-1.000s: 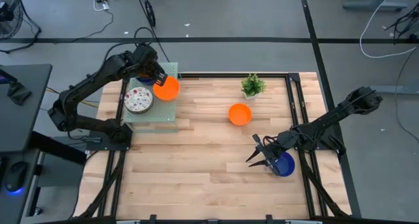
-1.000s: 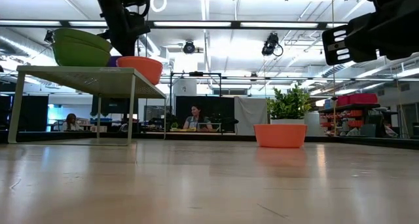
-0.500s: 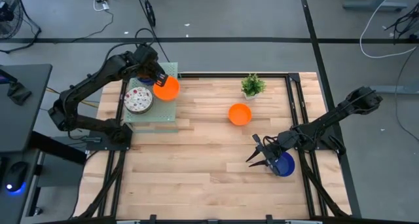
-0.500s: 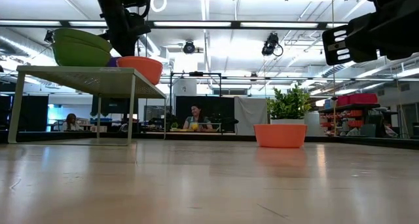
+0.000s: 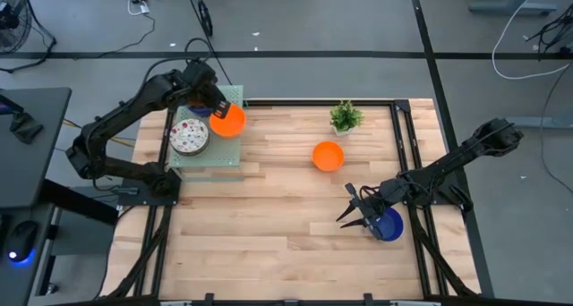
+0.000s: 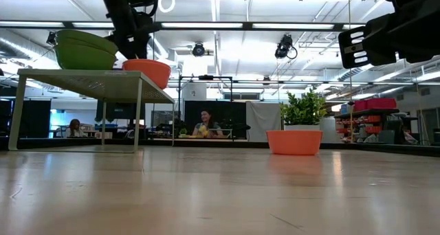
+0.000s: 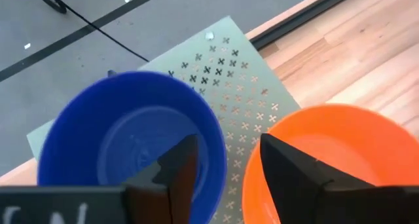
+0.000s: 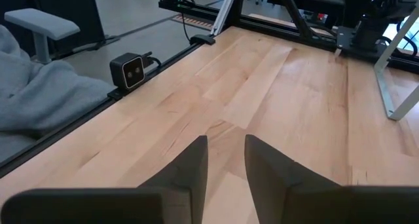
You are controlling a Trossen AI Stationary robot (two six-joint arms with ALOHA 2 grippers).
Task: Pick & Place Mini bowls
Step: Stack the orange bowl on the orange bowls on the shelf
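A pale green perforated shelf (image 5: 210,158) stands at the table's far left corner. On it rest a dark blue bowl (image 7: 127,142), an orange bowl (image 7: 340,145) and a white speckled bowl (image 5: 189,138), each on its base. My left gripper (image 7: 226,165) hangs open over the gap between the blue and orange bowls, one finger above each bowl. A second orange bowl (image 5: 328,156) sits mid-table. Another blue bowl (image 5: 389,225) sits near the right edge under my right arm's wrist. My right gripper (image 5: 356,213) is open just left of it, with nothing between its fingers. My left gripper comes from above, pointing down, with the two bowls' neighbouring rims (image 7: 252,155) between its spread fingers. One finger (image 7: 177,171) is over the blue bowl, the other (image 7: 294,168) over the orange bowl. I cannot tell whether either finger touches a rim.
A small green potted plant (image 5: 345,116) stands at the far edge, just behind the mid-table orange bowl. In the low view the shelf (image 6: 82,73) stands raised on thin legs. Black frame rails (image 5: 407,140) line the table's sides. Bare wood fills the near half.
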